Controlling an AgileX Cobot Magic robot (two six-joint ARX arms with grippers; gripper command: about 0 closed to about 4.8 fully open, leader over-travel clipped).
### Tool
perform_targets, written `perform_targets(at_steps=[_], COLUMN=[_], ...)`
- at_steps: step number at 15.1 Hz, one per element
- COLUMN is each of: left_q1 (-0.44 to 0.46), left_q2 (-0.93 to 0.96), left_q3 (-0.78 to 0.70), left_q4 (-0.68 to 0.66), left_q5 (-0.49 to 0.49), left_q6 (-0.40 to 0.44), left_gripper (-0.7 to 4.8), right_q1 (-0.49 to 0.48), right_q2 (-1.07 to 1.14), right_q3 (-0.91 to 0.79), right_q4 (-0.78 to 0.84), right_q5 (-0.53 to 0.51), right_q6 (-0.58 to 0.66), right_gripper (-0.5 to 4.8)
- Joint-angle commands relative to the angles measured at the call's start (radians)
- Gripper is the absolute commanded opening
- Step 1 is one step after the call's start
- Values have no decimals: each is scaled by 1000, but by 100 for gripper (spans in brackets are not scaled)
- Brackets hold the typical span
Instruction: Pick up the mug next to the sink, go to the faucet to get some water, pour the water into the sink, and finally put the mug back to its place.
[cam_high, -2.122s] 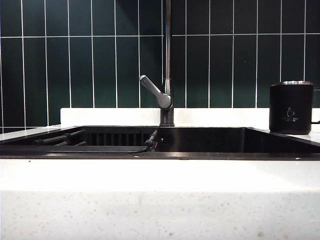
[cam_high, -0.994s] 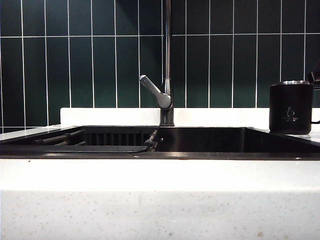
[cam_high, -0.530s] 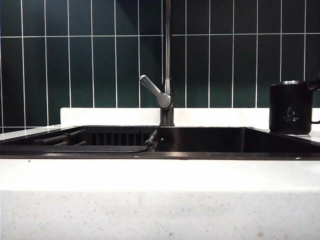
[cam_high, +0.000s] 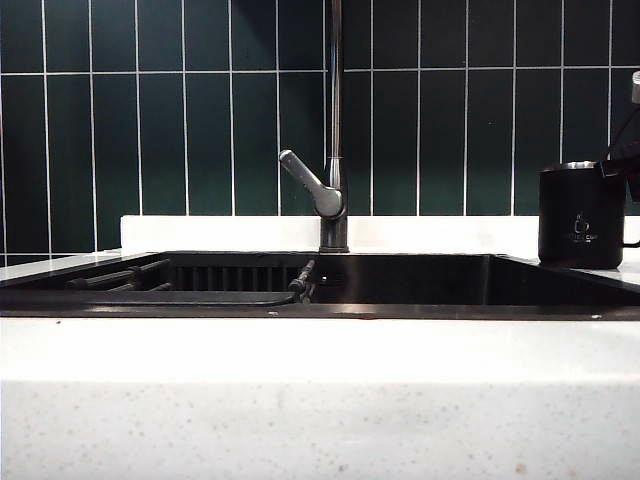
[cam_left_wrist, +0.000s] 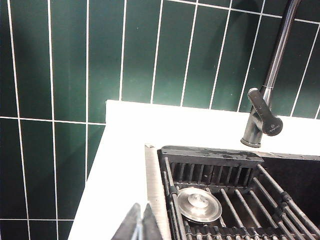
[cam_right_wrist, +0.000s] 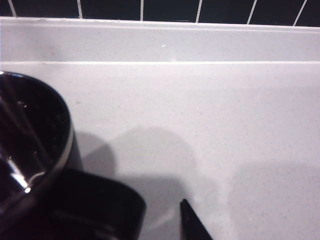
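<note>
Exterior view: the right end effector (cam_high: 628, 150) has come down beside the mug (cam_high: 582, 215) on the counter (cam_high: 320, 350), so the pickup is beginning.

Left wrist view: the left end effector (cam_left_wrist: 140, 226), pressed together, hangs beside the sink (cam_left_wrist: 235, 200).

Right wrist view: fingers spread, the mug's handle (cam_right_wrist: 100, 210) lies between them; the mug looks empty.

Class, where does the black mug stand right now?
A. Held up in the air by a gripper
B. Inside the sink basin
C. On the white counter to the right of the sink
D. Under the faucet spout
C: the mug stands upright on the white counter, right of the sink.
</note>
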Motion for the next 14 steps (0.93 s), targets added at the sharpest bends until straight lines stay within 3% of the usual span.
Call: perform_targets(at_steps=[1, 5, 7, 9, 14], left_q1=[0, 0, 0, 0, 0], left_q2=[1, 1, 1, 1, 1], left_q3=[3, 2, 3, 3, 3], left_q4=[9, 9, 9, 9, 9], left_q5=[1, 3, 3, 3, 3], left_q6=[1, 1, 0, 0, 0], left_gripper=[-4, -4, -4, -4, -4], right_q1=[1, 0, 0, 0, 1], right_q2=[7, 9, 21, 34, 36], right_q3=[4, 4, 8, 10, 13], right_q4=[27, 33, 41, 51, 58], right_q5=[22, 21, 21, 17, 18], right_q6=[-2, -2, -2, -2, -2], right_gripper=[211, 197, 139, 134, 51])
